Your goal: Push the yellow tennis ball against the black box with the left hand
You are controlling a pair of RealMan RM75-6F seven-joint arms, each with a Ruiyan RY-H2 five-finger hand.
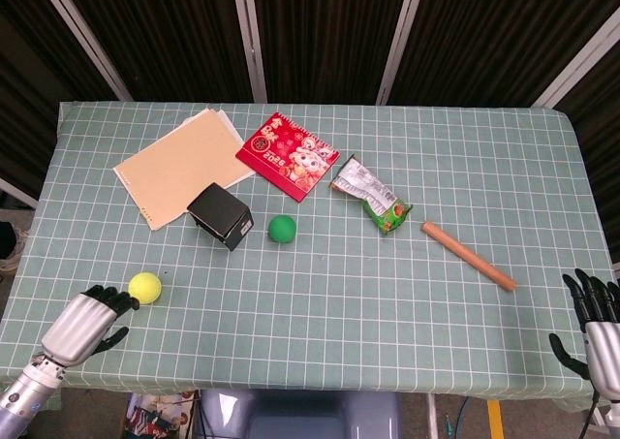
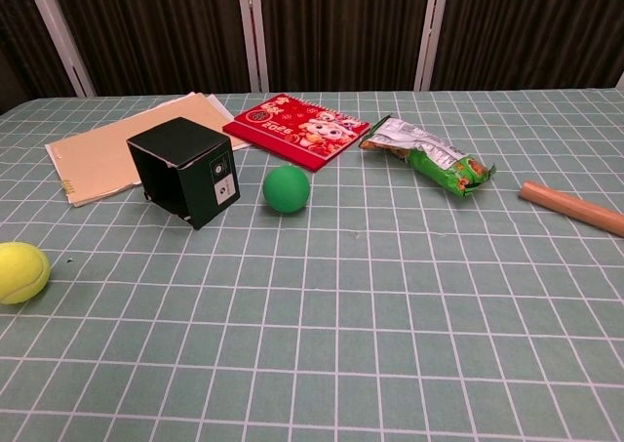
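Note:
The yellow tennis ball point(image 1: 145, 286) point(image 2: 19, 271) lies near the table's front left, apart from the black box point(image 1: 221, 215) point(image 2: 185, 171), which stands further back and to the right. My left hand point(image 1: 85, 323) sits at the front left edge just in front of the ball. Its dark fingertips point(image 1: 120, 300) are close to the ball, and I cannot tell whether they touch it; the hand holds nothing. My right hand point(image 1: 601, 325) hovers at the front right corner with fingers apart and empty. Neither hand shows in the chest view.
A green ball point(image 1: 282, 228) lies just right of the box. Behind are a tan folder point(image 1: 179, 163), a red booklet point(image 1: 288, 155) and a snack packet point(image 1: 371, 196). A wooden rod point(image 1: 468, 256) lies at the right.

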